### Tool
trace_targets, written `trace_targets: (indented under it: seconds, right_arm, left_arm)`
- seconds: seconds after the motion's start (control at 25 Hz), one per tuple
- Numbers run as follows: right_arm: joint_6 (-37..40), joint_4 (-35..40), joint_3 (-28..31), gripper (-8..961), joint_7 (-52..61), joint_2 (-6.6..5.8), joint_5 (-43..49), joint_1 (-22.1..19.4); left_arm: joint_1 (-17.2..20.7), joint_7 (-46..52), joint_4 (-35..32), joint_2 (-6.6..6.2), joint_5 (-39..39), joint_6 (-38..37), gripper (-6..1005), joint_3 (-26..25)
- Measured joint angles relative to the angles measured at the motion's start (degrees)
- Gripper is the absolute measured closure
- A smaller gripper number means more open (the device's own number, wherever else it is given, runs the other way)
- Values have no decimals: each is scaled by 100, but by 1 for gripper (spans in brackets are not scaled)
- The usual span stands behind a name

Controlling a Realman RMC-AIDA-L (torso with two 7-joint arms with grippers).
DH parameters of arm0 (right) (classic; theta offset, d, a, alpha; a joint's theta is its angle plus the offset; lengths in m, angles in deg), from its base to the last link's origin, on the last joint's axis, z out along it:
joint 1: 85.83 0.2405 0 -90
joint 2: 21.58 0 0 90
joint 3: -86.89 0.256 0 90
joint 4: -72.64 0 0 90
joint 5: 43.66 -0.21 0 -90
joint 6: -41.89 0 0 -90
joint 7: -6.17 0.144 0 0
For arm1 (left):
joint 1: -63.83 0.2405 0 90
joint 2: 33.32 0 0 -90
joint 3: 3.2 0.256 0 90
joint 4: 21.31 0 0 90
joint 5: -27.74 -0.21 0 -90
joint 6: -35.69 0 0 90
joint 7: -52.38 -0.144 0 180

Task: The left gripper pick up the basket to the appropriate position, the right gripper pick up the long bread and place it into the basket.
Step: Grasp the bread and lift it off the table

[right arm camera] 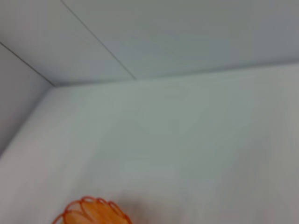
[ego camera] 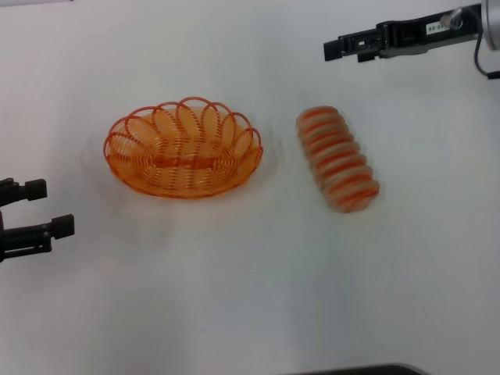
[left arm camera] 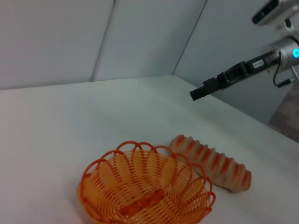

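Note:
The orange wire basket (ego camera: 184, 184) stands empty on the white table, left of centre. It also shows in the left wrist view (left arm camera: 117, 158), and its rim shows in the right wrist view (right arm camera: 91, 207). The long bread (ego camera: 337, 160), striped orange and cream, lies on the table to the right of the basket, apart from it; it also shows in the left wrist view (left arm camera: 212, 163). My left gripper (ego camera: 47, 208) is open and empty at the left edge, left of and nearer than the basket. My right gripper (ego camera: 328, 49) hovers at the far right, beyond the bread, and also shows in the left wrist view (left arm camera: 194, 94).
The white table (ego camera: 250, 297) carries only the basket and the bread. A dark edge (ego camera: 367, 369) shows at the near side. Grey walls (left arm camera: 140, 37) stand behind the table.

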Motion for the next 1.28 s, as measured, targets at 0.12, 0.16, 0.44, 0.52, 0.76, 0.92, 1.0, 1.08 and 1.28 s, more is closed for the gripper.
trace_targets:
  seconds: [0.12,0.16,0.44,0.52,0.76,0.92,1.0,1.08,1.28]
  right_arm:
    - [378,163,103,8,740,-96,700,299]
    - [539,250,175,8,1006,-115,1019,431]
    - [1218,385,423,7,1755,21,2569,1031]
    - [1239,350,373,7,1812,53,2663,1083]
    - [1208,284,-130,8,2007,148,2697,1189]
    - [1174,213,-422,7,2175,204,2783,1286]
    - [1117,102,-581,7,2307,246,2910,1365]
    - [1090,59,-658,7,2352,261,2953,1390]
    - [908,-173,-1106,7,2523,350,3035,1506]
  left_arm:
    - [33,-241,-51,15,-25,-12,112,-9]
    - [34,-296,-59,14,-47,-21,113,-4]
    - [31,-650,-131,16,-99,-220,113,47]
    - [30,-779,-133,17,-102,-266,113,57]
    - [32,-947,-133,24,-113,-365,113,75]
    - [43,-1083,-124,40,-204,-392,113,103]
    - [50,-1152,-119,55,-232,-396,113,104]
    - [62,-1203,-122,68,-235,-417,113,105]
    - [77,-1294,-134,72,-238,-451,114,102]
